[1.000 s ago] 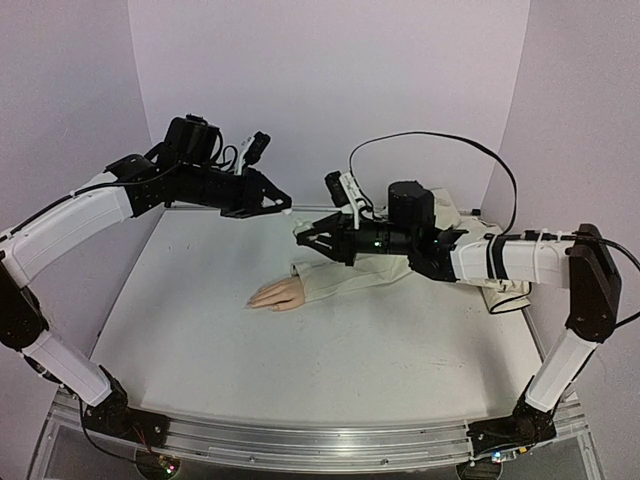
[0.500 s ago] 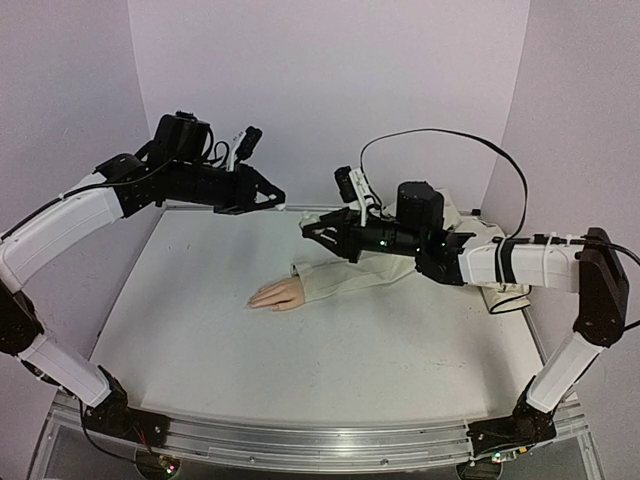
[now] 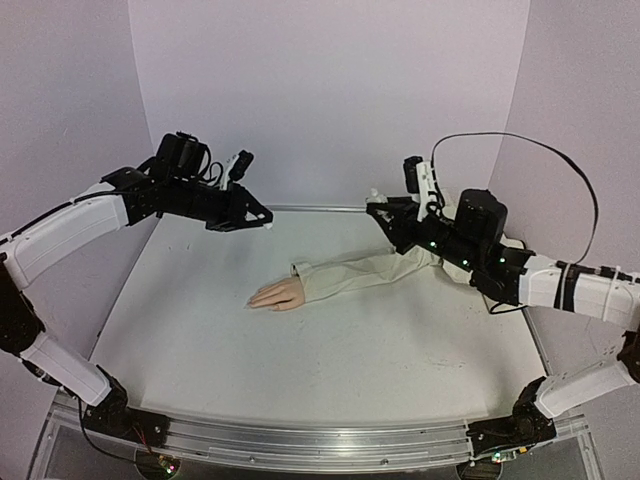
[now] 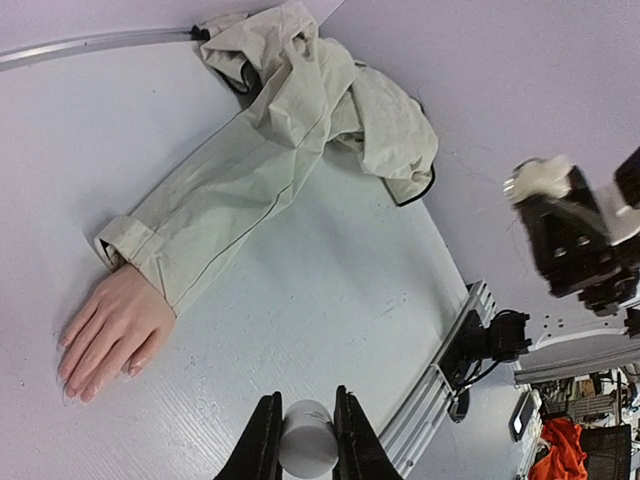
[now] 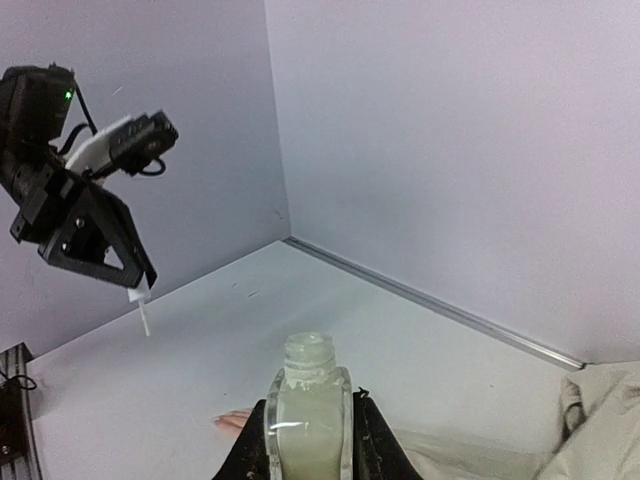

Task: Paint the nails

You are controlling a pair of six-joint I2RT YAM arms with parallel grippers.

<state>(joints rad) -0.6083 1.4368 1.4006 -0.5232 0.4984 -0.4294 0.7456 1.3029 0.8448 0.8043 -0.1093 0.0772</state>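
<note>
The peach fake hand [image 3: 278, 295] lies flat on the white table, fingers pointing left, coming out of a beige sleeve [image 3: 360, 272]. Its nails [image 4: 75, 385] are tiny at the fingertips in the left wrist view. My left gripper [image 3: 260, 219] hovers above and to the back left of the hand, shut on a white brush cap [image 4: 308, 450]; its thin brush [image 5: 143, 310] hangs down. My right gripper [image 3: 378, 205] is raised at the back right, shut on an open bottle [image 5: 308, 410] of pale polish, held upright.
The sleeve's loose cloth [image 4: 330, 90] is bunched at the back right under the right arm. Lilac walls close in the back and sides. A metal rail [image 3: 300, 440] runs along the front edge. A black cable [image 3: 520, 145] loops above the right arm.
The two grippers have moved apart. The right arm has pulled back to the right and up with the bottle; the left arm has drawn left with the brush cap.
</note>
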